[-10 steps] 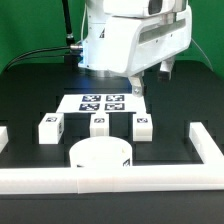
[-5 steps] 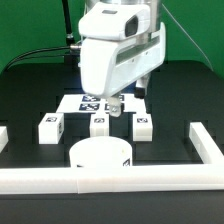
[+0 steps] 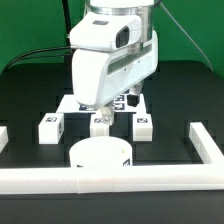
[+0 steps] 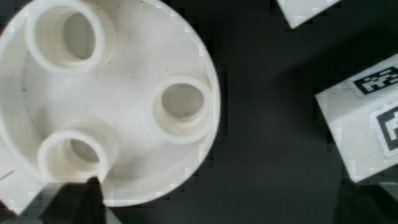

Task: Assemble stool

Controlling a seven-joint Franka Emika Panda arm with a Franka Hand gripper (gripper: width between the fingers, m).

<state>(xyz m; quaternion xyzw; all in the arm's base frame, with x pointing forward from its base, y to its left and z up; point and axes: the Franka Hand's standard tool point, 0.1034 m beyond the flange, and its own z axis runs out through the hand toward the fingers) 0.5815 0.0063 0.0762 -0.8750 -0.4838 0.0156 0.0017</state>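
Parts of the white plastic stool, laid loose on the black table (image 3: 30,85). The round seat (image 3: 100,155) is set just behind the near white rail (image 3: 110,181). The three leg blocks (image 3: 48,127) (image 3: 99,124) (image 3: 143,125) are lined up in a row behind the seat, apart from it and from one another. In the wrist view three round sockets are seen in the seat's flat face. All parts are judged light, stiff and smooth, so slipping is more to be feared than breaking. A block is best taken across two flat opposite faces. The seat is best taken across its wall, clear of the sockets. The claw (image 3: 116,104) is shown low over the middle block, spread wide but not fully, with nothing held. One dark finger (image 4: 63,198) is seen beside the seat's edge. Whether anything is touched cannot be told.
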